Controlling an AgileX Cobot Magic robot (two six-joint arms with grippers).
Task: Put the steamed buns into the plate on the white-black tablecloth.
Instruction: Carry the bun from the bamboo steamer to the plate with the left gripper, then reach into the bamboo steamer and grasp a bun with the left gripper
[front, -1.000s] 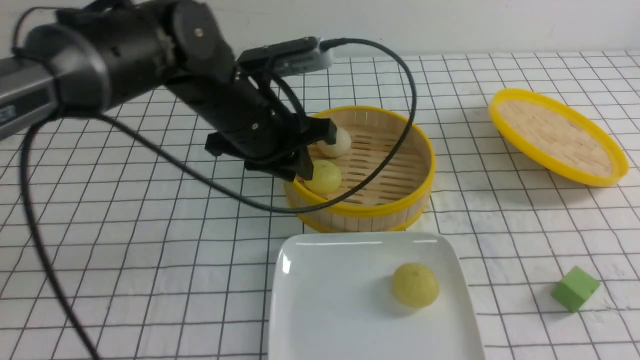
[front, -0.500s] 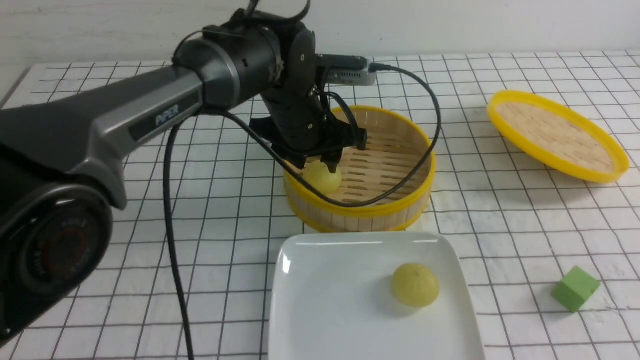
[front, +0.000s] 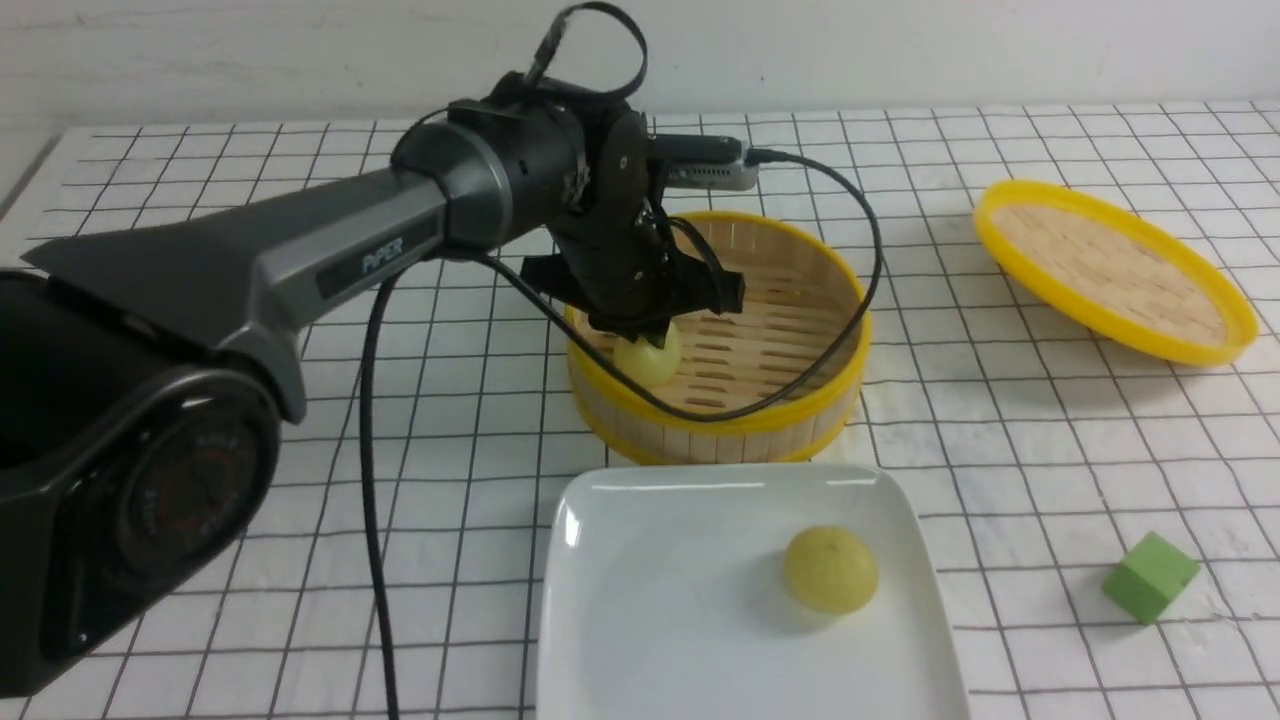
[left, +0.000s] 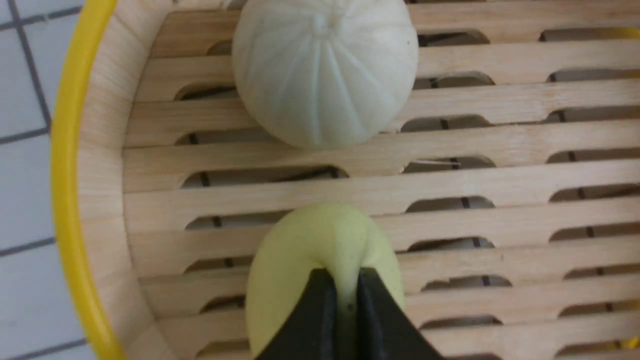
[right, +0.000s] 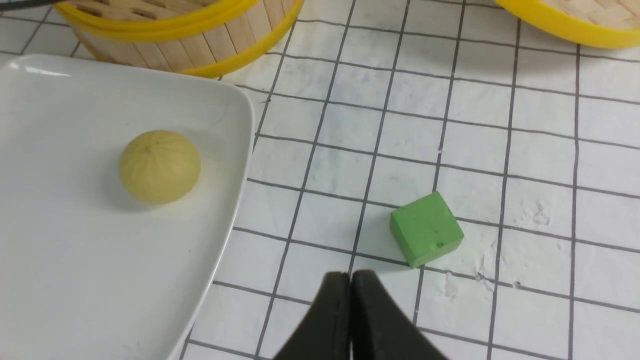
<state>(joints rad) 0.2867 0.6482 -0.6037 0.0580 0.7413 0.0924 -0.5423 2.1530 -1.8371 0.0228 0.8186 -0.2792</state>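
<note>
My left gripper reaches down into the bamboo steamer and is shut on a pale yellow-green steamed bun. In the left wrist view its fingers pinch that bun so that it bulges. A beige-white bun lies just beyond on the slats; the gripper hides it in the front view. Another yellow-green bun rests on the white plate on the white-black tablecloth. My right gripper hangs shut and empty over the cloth, beside the plate.
The steamer's yellow-rimmed woven lid lies tilted at the back right. A green cube sits on the cloth right of the plate, close in front of my right gripper in its wrist view. The left arm's cable loops over the steamer.
The left arm swung round over the steamer. Its gripper opened partly above the yellow-green bun, then closed on it. The bun on the plate, lid and cube have not moved.
</note>
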